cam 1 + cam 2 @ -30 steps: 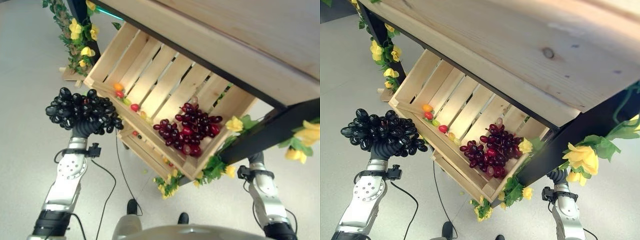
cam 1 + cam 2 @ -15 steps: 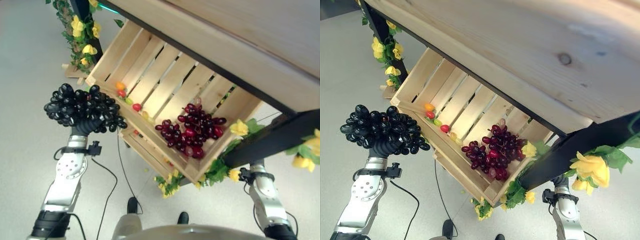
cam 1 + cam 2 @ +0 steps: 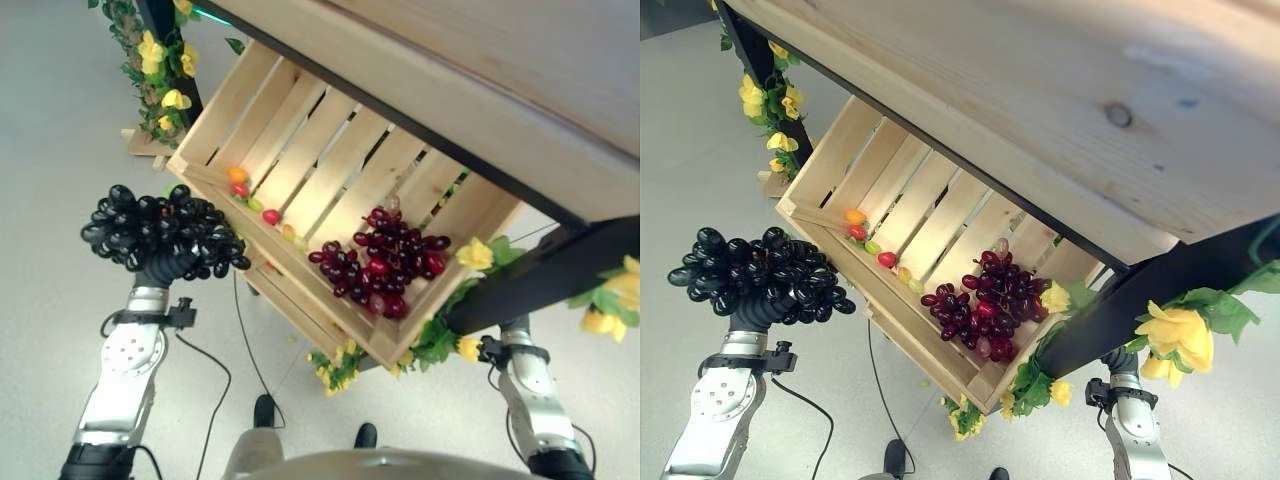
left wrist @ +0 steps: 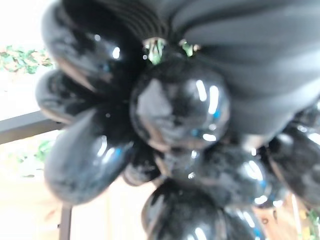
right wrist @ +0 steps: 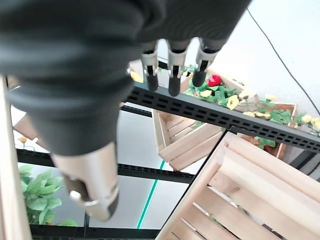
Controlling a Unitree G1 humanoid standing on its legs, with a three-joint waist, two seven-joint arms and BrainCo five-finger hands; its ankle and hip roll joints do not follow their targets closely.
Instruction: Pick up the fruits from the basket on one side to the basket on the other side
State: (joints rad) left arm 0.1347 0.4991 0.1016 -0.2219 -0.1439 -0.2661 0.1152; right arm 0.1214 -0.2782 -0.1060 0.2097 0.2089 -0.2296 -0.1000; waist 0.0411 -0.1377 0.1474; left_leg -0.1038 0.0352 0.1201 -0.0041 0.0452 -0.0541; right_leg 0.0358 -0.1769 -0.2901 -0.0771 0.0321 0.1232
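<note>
the left hand (image 3: 168, 262) sits buried under the black grapes (image 3: 160, 228), and its fingers clasp them; the right hand (image 5: 100, 165) hangs with straight, empty fingers (image 5: 173, 75). the bunch rides just outside the crate (image 3: 300, 150) holding red grapes (image 3: 380, 262), and a loose hold could let it slip to the floor (image 3: 60, 120).

The left hand (image 3: 165, 262) (its fingers anyway) is buried in the black grape bunch (image 3: 160, 230).

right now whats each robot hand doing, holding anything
Left robot hand: shut on the black grape bunch, held outside the wooden crate.
Right robot hand: open, fingers straight, holding nothing.
</note>
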